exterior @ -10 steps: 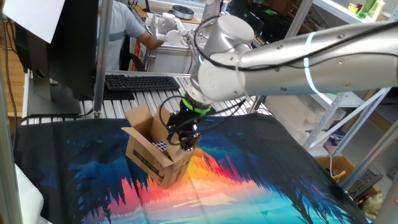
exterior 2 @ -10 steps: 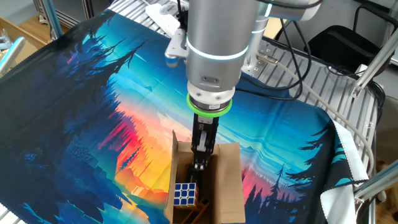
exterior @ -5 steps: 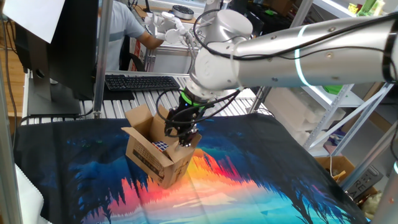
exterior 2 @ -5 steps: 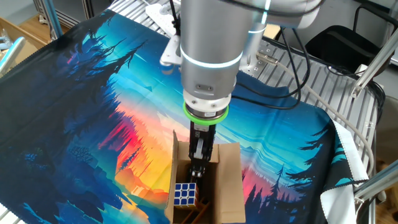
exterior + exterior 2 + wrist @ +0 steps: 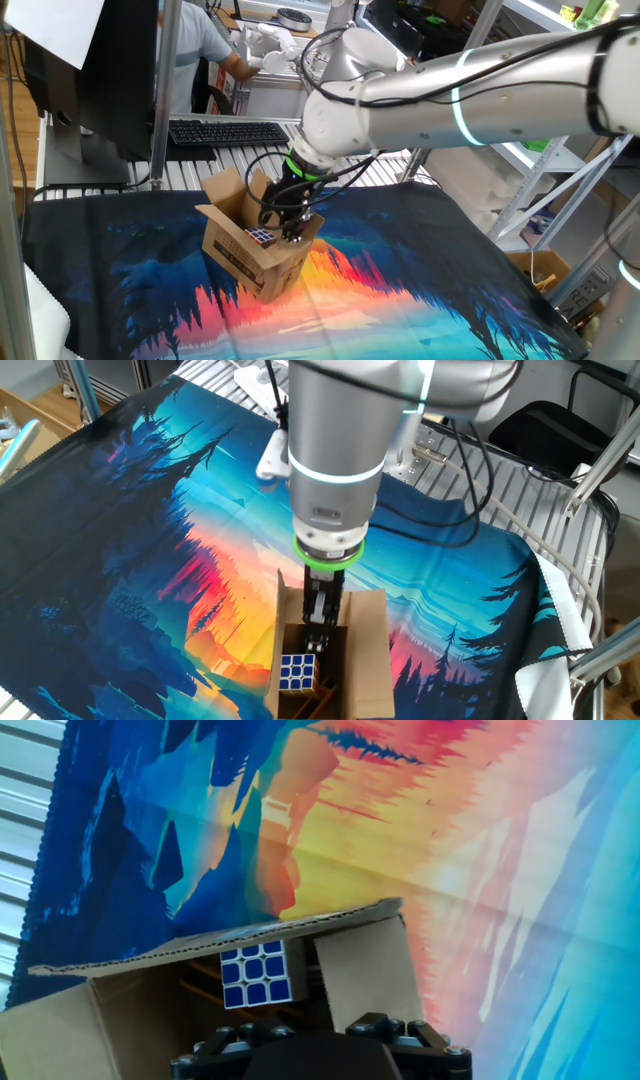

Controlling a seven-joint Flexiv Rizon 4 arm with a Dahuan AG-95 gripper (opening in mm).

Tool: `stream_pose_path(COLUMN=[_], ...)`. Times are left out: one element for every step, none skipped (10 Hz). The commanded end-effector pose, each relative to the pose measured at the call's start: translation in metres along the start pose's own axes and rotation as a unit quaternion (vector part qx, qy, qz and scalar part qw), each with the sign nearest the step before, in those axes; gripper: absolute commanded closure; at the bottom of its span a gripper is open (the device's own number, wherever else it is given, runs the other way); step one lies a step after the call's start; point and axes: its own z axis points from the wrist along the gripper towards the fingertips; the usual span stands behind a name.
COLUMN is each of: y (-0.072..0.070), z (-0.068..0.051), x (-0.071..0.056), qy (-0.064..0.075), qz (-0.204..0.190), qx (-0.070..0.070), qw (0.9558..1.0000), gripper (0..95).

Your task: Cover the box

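Box (image 5: 243, 252): brown corrugated cardboard, matt, with rough torn flap edges and black print on one side; inside it a puzzle cube (image 5: 254, 974) of glossy plastic with blue and white tiles. Under the box, a printed cloth (image 5: 150, 540), smooth with a slight sheen and creased. Above the box, the arm (image 5: 480, 90): smooth silver metal, satin finish; gripper (image 5: 317, 643): matt black.

1. The box (image 5: 243, 247) is brown cardboard with black print on one long side.
2. The cube (image 5: 254, 974) inside the box shows blue squares on white.
3. The cloth (image 5: 150, 550) under the box shows blue, orange and red forest scenery.
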Motion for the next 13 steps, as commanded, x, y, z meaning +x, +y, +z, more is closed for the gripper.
stream_pose_path(y=[-0.002, -0.002, -0.002, -0.003, -0.002, 0.000, 0.004, 0.010, 0.016, 0.017, 0.018, 0.019, 0.021], z=[0.004, 0.006, 0.006, 0.006, 0.004, -0.002, -0.009, -0.019, -0.024, -0.025, -0.025, -0.026, -0.028], x=[-0.004, -0.005, -0.005, -0.005, -0.004, -0.001, 0.002, 0.006, 0.009, 0.010, 0.010, 0.010, 0.012], qy=[0.001, 0.000, -0.001, -0.001, -0.001, -0.001, 0.000, 0.000, 0.000, 0.000, 0.002, 0.002, 0.002], qz=[-0.003, -0.003, -0.002, -0.004, -0.006, -0.003, 0.001, 0.011, 0.014, 0.014, 0.017, 0.020, 0.022], qx=[-0.002, -0.002, -0.002, -0.002, -0.001, 0.002, 0.007, 0.013, 0.015, 0.015, 0.014, 0.014, 0.015], qw=[1.0000, 1.0000, 1.0000, 1.0000, 1.0000, 1.0000, 1.0000, 0.9999, 0.9998, 0.9998, 0.9998, 0.9997, 0.9996], gripper=[38.0, 38.0, 38.0, 38.0, 38.0, 38.0, 38.0, 38.0, 38.0, 38.0, 38.0, 38.0, 38.0])
